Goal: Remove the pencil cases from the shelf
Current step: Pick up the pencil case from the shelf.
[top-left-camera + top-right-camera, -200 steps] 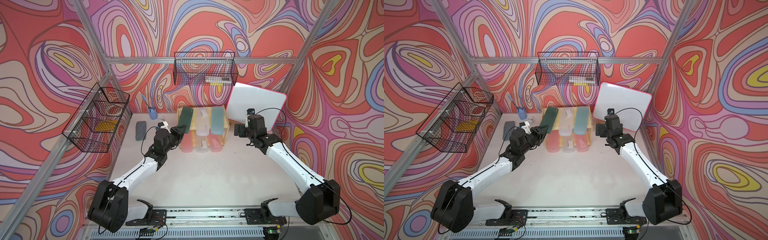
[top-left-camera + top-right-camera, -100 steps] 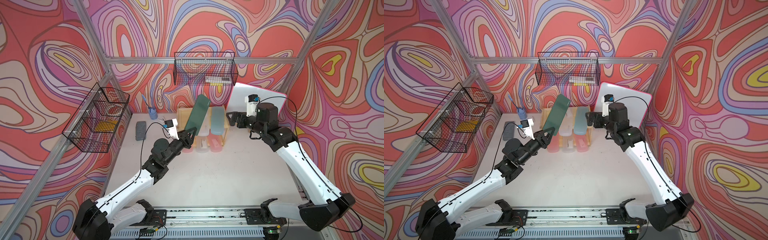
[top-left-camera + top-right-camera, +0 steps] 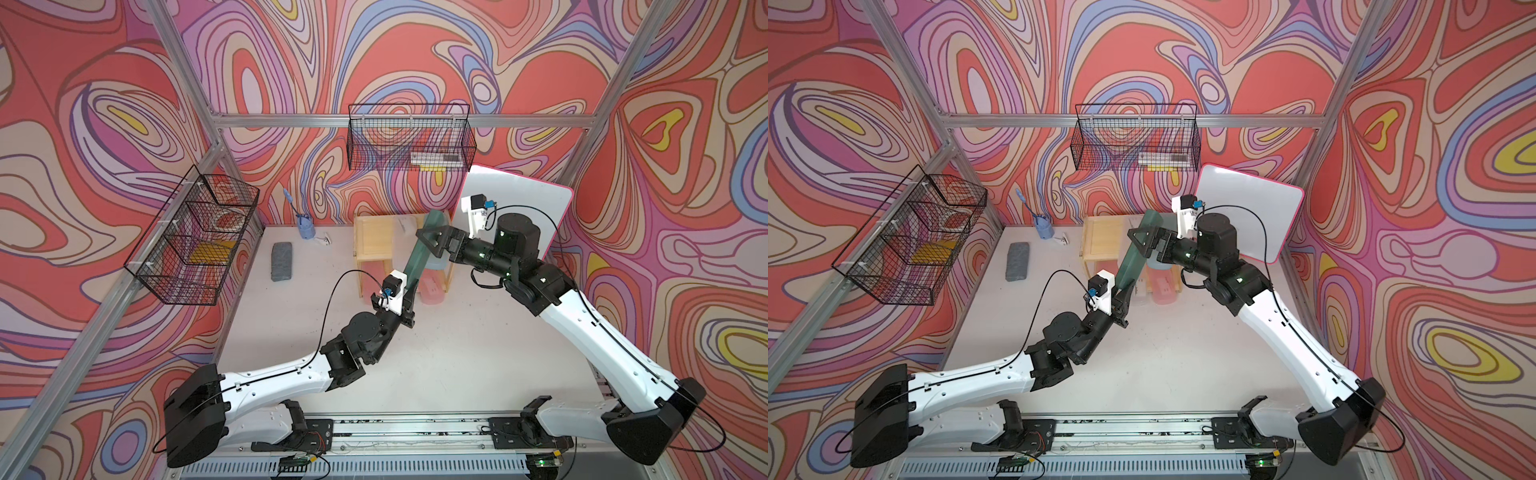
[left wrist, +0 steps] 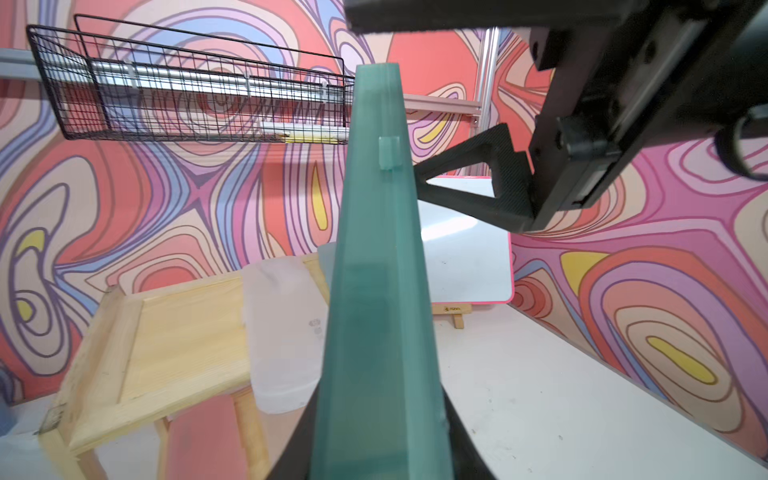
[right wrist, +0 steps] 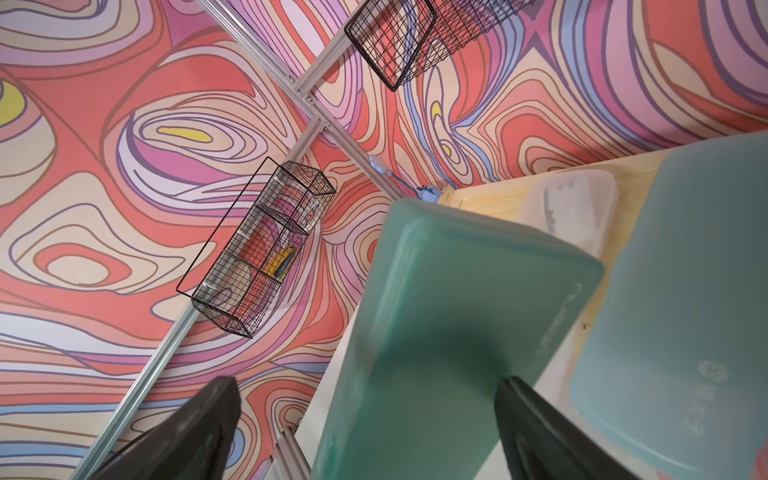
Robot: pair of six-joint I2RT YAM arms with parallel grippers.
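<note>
The left fingers (image 4: 295, 453) clamp the lower end of the green pencil case (image 4: 374, 291), with the wrist tipped upward on the left arm (image 3: 270, 382) reaching in from the counter's (image 3: 436, 353) front edge. The right fingers (image 5: 199, 424) stand wide on either side of its upper end. The translucent case slants steeply in the air before the shelf (image 3: 374, 237) by the back edge. A clear case (image 4: 286, 324) and a teal case (image 5: 685, 291) lie on top. A pink case (image 3: 432, 289) below is half hidden.

Your shelf (image 3: 374, 237) stands at twelve o'clock on the desk (image 3: 457, 353), whiteboard (image 3: 532, 203) at its two, block (image 3: 281, 262) at its nine.
</note>
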